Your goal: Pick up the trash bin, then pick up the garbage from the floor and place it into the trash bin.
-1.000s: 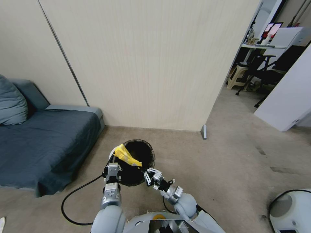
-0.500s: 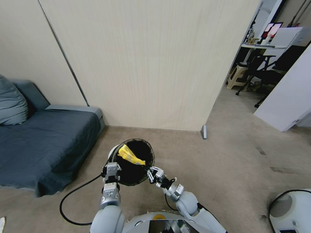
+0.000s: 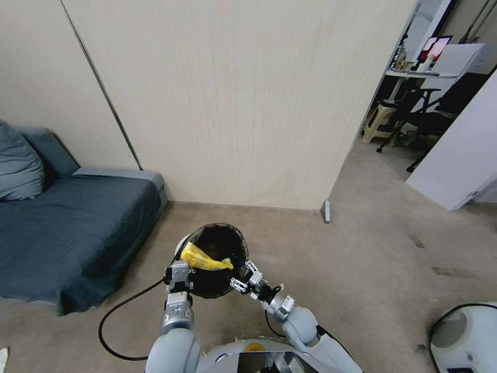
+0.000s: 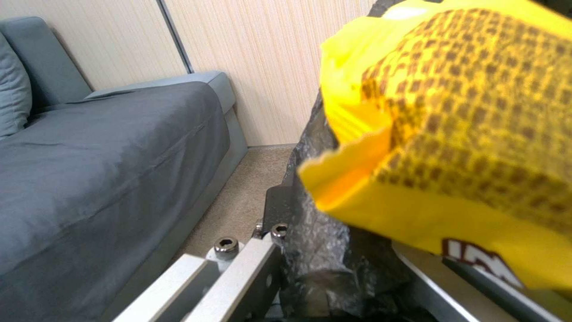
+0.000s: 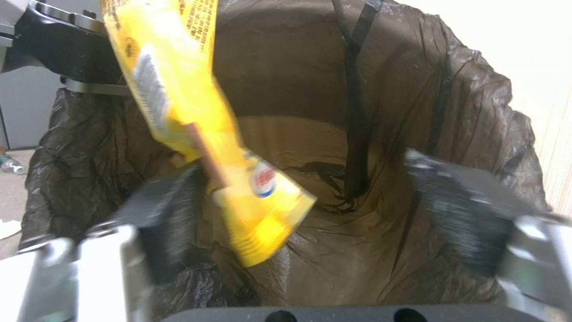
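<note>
At far left, a grey fabric sofa (image 3: 67,217). Beside it, my left gripper (image 3: 178,270) clamps the round trash bin (image 3: 220,256) by its crinkled black-bag rim. Across the bin's mouth is a glossy yellow wrapper (image 3: 204,259). Right of the rim, my right gripper (image 3: 243,277) hangs spread apart above the matte beige floor (image 3: 362,259).

One small round bin (image 3: 217,254) lined with a black plastic bag. One yellow crinkled snack wrapper (image 3: 204,259) across its mouth. Two silver robot grippers: the left (image 3: 178,273) and the right (image 3: 243,278). One dark grey fabric sofa (image 3: 72,228) with one grey cushion (image 3: 18,163). One black cable (image 3: 116,321) on the floor.
</note>
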You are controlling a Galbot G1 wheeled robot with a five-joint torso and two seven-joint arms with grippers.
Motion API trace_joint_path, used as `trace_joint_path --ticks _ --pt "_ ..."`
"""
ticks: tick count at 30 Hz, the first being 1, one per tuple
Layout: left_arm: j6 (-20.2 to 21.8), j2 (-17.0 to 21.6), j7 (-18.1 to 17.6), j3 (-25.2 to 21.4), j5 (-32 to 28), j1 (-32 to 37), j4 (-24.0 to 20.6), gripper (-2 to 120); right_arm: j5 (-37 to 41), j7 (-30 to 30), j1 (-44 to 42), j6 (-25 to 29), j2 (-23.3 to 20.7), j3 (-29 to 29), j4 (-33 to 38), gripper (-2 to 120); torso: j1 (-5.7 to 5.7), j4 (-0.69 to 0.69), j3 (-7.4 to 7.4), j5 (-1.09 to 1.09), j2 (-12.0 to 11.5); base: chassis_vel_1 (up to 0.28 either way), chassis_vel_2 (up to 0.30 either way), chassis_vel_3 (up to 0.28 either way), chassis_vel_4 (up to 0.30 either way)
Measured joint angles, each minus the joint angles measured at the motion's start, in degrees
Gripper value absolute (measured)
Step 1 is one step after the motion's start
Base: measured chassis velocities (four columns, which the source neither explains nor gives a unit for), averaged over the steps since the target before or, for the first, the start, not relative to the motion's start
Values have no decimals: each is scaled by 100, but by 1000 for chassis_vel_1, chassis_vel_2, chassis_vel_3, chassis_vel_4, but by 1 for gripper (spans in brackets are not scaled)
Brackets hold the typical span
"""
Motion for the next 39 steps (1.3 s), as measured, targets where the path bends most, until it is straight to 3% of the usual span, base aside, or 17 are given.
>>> trace_joint_path --ticks 4,18,23,29,39 --pt "13 -5 34 9 -11 4 -17 1 -25 -15 -50 32 1 31 74 100 0 0 0 0 0 0 0 0 0" --pt "87 7 81 136 -42 40 -81 1 -64 -94 -267 62 -5 257 445 100 0 0 0 0 0 0 0 0 0" --pt "129 31 86 174 -70 162 -194 1 87 195 -261 -210 11 164 502 100 0 0 0 1 0 0 0 0 0" --pt "130 27 75 161 -67 178 -231 1 544 1067 -305 -1256 -58 48 1035 100 0 0 0 0 0 0 0 0 0" --pt "133 24 64 235 -115 192 -289 1 999 1944 -319 -2305 -77 94 1299 100 0 -1 0 0 0 0 0 0 0"
